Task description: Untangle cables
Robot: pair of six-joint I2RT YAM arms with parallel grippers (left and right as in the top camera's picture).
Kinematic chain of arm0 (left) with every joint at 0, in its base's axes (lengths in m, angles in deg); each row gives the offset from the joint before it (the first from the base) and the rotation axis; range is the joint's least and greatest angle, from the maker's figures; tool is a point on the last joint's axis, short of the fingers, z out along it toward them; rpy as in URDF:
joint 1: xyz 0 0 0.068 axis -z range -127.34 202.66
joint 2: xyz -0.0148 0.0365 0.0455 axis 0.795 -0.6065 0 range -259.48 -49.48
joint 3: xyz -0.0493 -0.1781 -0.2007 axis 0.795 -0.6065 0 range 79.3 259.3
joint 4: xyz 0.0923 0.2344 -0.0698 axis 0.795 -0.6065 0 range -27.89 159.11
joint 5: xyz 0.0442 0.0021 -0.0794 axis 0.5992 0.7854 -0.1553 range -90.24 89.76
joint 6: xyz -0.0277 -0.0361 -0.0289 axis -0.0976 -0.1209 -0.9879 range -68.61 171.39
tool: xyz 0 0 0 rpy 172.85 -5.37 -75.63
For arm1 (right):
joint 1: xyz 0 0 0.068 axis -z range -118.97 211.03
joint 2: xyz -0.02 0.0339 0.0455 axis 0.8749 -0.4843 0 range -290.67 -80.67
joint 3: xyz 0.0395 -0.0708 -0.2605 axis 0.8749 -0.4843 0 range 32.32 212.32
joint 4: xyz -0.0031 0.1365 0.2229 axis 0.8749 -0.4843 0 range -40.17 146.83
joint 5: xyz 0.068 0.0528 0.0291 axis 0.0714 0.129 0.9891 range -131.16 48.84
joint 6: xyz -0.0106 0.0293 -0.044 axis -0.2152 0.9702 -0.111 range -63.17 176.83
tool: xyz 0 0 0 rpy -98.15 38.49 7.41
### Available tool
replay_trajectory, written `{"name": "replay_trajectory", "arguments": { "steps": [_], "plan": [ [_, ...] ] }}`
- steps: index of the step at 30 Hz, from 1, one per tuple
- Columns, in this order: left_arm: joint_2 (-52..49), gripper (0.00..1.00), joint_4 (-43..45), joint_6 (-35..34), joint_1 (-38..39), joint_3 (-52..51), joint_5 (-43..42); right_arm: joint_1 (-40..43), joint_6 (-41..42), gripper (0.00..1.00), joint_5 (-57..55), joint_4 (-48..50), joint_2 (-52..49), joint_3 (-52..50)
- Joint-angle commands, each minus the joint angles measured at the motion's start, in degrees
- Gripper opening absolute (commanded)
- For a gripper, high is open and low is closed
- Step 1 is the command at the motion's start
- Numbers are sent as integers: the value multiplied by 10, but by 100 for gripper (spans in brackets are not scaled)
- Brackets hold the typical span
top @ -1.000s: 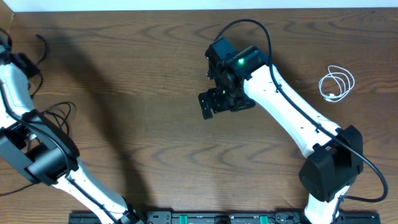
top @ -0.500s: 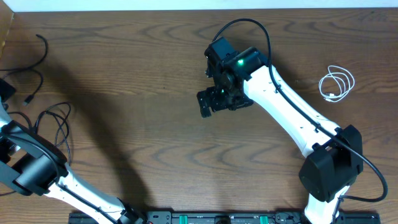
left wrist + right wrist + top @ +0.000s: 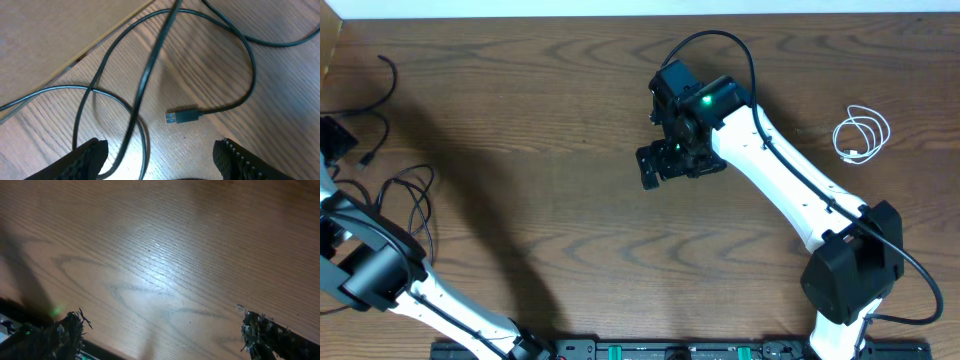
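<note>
Two black cables (image 3: 148, 75) cross each other at the left edge of the desk, one plug (image 3: 182, 116) lying before my left gripper (image 3: 160, 155), which is wide open and empty. The white cable (image 3: 860, 135) is coiled near the right edge. My right gripper (image 3: 165, 330) is also wide open and holds nothing.

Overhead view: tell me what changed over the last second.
The left arm swung away toward the left edge of the table, uncovering the black cables it had hidden. The left claw now hovers open above a USB plug, gripping nothing. The right arm, the open right claw and the white cable stayed put.
</note>
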Motion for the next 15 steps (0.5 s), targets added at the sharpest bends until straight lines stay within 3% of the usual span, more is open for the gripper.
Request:
{"name": "replay_trajectory", "arguments": {
  "steps": [1, 3, 5, 8, 11, 12, 14, 15],
  "plan": [
    [-17, 73, 1, 11, -17, -3, -5, -5, -2, 99, 6, -2, 8, -4],
    [-24, 72, -2, 11, -26, -3, -5, -5, -2, 99, 6, -2, 8, -4],
    [-30, 62, -5, 11, -33, -3, -5, -5, -2, 99, 6, -2, 8, -4],
    [-38, 57, -6, 11, -38, -3, -6, -5, -2, 99, 6, -1, 8, -4],
    [-38, 45, 2, 11, -37, -3, -25, -5, -2, 99, 6, 3, 8, -4],
    [-37, 37, 5, 11, -37, -2, -41, -5, -2, 99, 6, 5, 8, -4],
    [-36, 12, 14, 10, -34, -2, -91, -5, -2, 99, 6, 7, 8, -4],
    [-35, 8, 21, 6, -32, -2, -117, -5, -2, 99, 6, 7, 8, -4]
  ]
}}
